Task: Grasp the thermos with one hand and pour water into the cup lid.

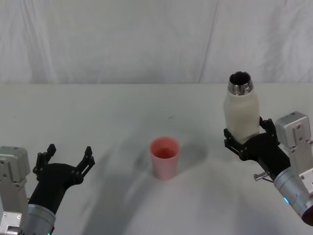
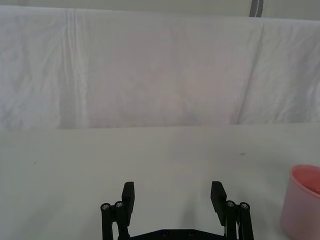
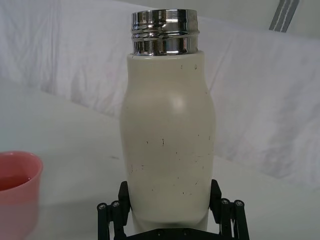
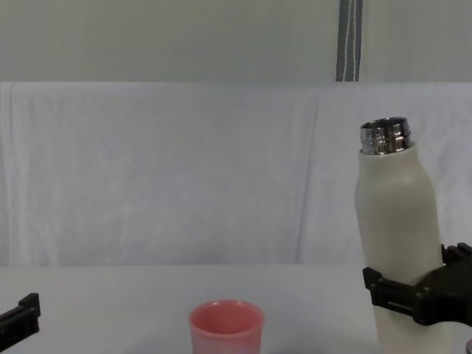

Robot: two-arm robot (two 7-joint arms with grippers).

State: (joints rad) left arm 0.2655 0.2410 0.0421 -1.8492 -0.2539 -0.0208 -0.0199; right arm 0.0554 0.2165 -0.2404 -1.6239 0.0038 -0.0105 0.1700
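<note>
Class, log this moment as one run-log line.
right gripper: shut on thermos, upright | left gripper: open, idle | cup lid: centre

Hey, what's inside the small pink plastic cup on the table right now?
The small pink plastic cup stands upright and open. The right wrist view shows a shallow clear liquid inside. Its wall hides the depth.

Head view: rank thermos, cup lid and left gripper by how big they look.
1. Thermos, largest.
2. Left gripper.
3. Cup lid, smallest.
</note>
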